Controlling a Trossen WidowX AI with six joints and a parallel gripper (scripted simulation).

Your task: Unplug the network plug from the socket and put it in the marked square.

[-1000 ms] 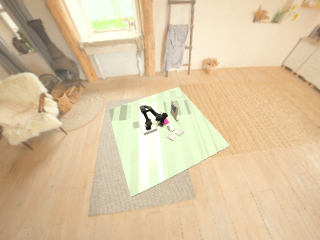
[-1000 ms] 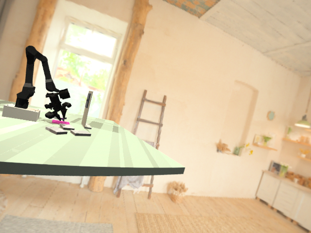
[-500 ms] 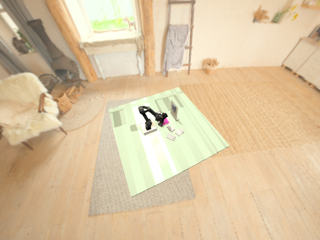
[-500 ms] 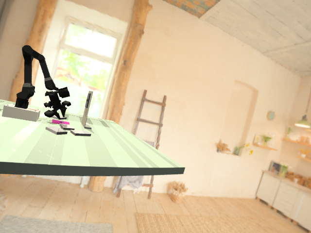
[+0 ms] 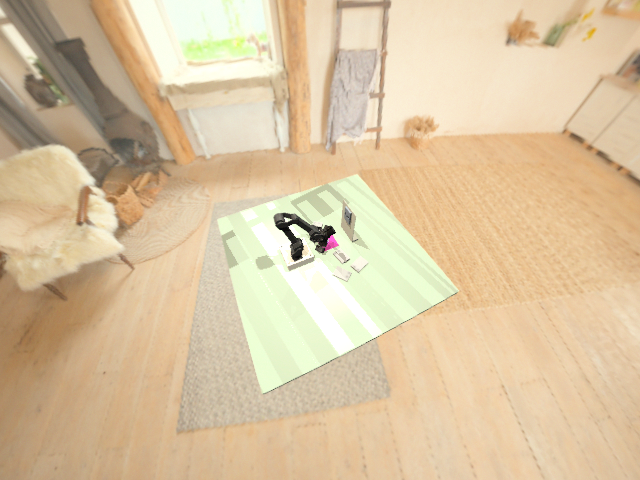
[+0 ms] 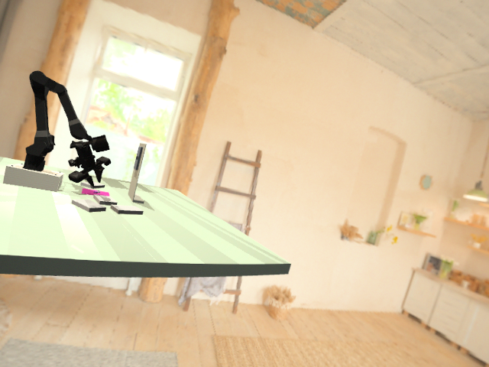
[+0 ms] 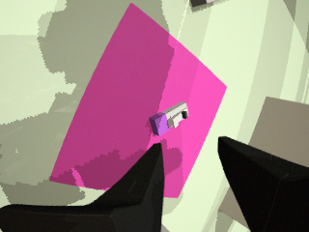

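Observation:
The small plug, grey with a purple end, lies flat on the magenta marked square, near its right side. My gripper hangs above the square with its two black fingers apart. The plug lies below and beyond the fingertips, clear of both. The upright panel stands just past the square; its socket is too small to make out.
Three flat grey tiles lie on the green striped table near the square. The arm's white base block stands behind it. The table's edge lies far off.

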